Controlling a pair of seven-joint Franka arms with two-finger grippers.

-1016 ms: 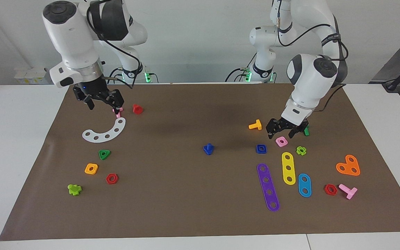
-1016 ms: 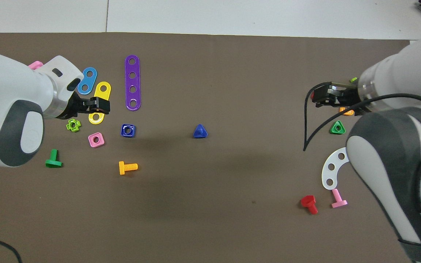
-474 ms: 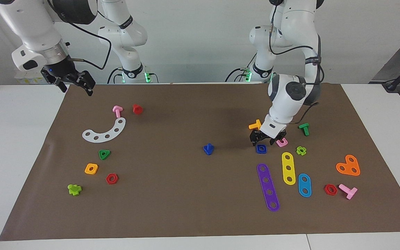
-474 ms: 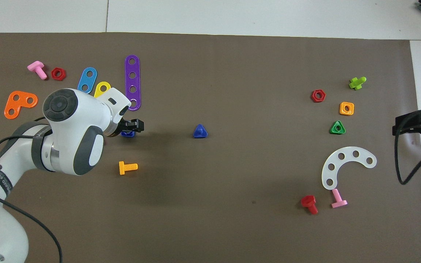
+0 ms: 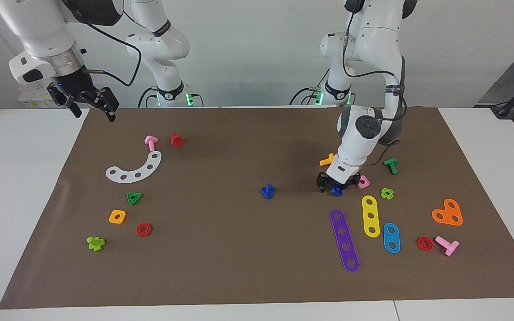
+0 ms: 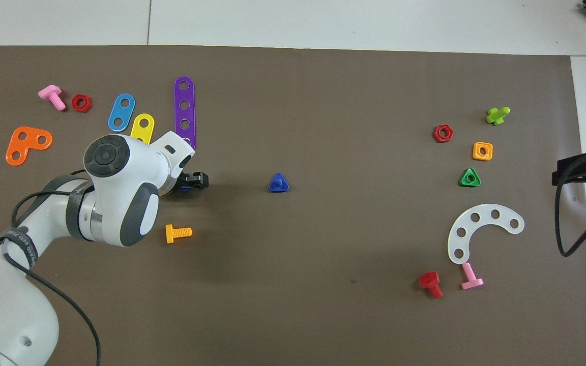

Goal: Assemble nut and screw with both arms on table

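The dark-blue nut lies on the brown mat toward the left arm's end. My left gripper is down at it, open, with a finger on either side of the nut. In the overhead view the left gripper covers most of the nut. The dark-blue screw stands head-down near the mat's middle, also in the overhead view, apart from both grippers. My right gripper is open and empty, raised over the mat's edge at the right arm's end; it also shows in the overhead view.
A pink square nut, an orange bolt and a green bolt lie close to the left gripper. Purple and yellow strips lie farther from the robots. A white curved strip lies toward the right arm's end.
My left gripper has swung from beside the pink nut and lowered around the dark-blue nut. My right arm has lifted away from the pink bolt to the mat's edge.
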